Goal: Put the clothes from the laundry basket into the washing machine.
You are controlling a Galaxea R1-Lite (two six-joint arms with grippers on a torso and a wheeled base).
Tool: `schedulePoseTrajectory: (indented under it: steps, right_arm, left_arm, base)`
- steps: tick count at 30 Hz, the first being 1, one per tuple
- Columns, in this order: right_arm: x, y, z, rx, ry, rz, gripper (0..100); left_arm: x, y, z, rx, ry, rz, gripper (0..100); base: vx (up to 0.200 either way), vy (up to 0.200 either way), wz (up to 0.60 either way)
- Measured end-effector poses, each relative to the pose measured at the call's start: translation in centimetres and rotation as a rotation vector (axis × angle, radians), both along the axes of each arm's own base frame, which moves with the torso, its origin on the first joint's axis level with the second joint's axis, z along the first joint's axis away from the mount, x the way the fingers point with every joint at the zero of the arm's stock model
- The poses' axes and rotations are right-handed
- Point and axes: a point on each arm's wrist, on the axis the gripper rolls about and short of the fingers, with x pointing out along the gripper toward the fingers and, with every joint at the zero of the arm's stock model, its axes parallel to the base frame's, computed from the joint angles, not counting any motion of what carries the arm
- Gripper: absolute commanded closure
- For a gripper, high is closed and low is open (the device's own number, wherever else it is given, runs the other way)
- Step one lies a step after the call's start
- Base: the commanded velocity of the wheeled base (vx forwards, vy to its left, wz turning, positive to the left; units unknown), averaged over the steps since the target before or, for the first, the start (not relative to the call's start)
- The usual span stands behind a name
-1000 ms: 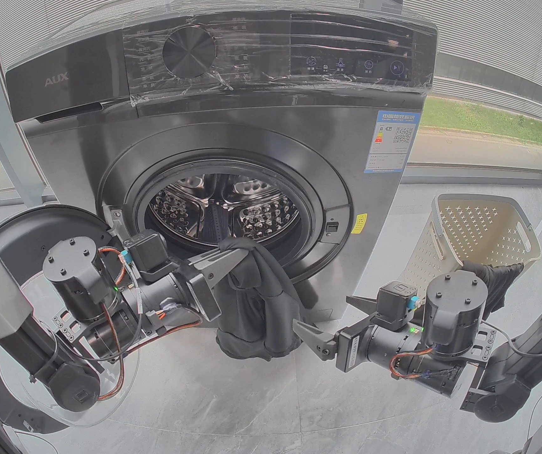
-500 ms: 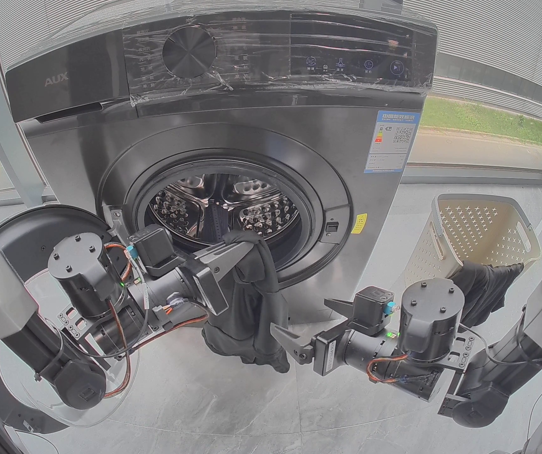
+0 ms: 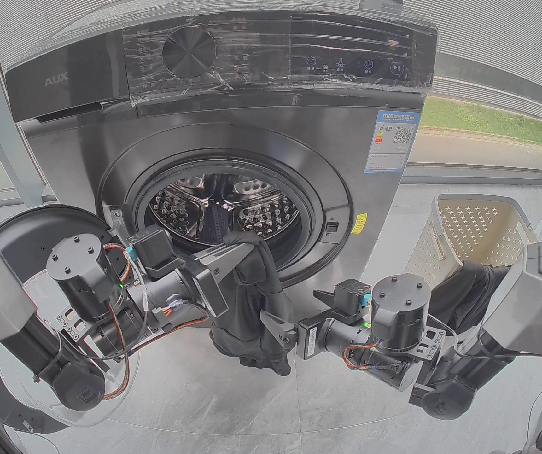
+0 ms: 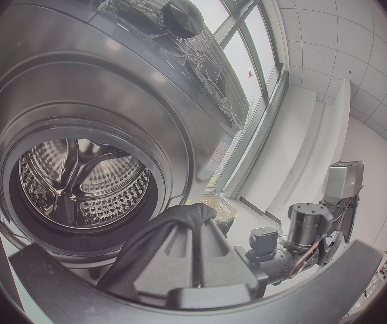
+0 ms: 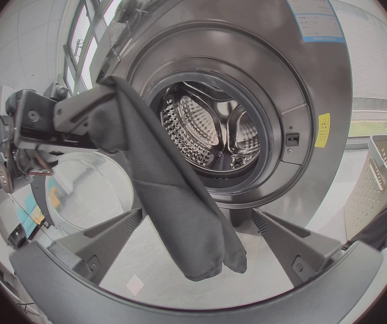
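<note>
Right gripper (image 3: 269, 321) has slid left to the dark garment (image 3: 252, 297) at frame centre — left gripper (image 3: 245, 247) stays clamped on its top; the right wrist view reveals jaws spread wide before the cloth.

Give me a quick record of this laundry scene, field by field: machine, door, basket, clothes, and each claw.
washing machine: front loader, drum in view through the opening
door: swung open on the robot's left
laundry basket: pale, perforated, to the machine's right
dark garment: hanging in front of the opening's lower rim, not yet inside
second garment: draped over the basket's near rim
left claw: shut on the dark garment's top
right claw: open, close to the hanging garment's lower end
</note>
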Motion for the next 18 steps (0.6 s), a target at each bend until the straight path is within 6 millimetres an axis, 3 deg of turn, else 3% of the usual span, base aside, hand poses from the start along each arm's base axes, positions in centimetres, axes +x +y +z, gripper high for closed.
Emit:
schedulePoseTrajectory:
  steps: [18]
  right_arm:
    - [2.4, -0.7, -1.6, -0.042, 0.011, -0.079, 0]
  left_arm:
    - [-0.5, 0.2, -0.1, 0.006, 0.005, -0.005, 100]
  base:
    - [0.000, 0.000, 0.00]
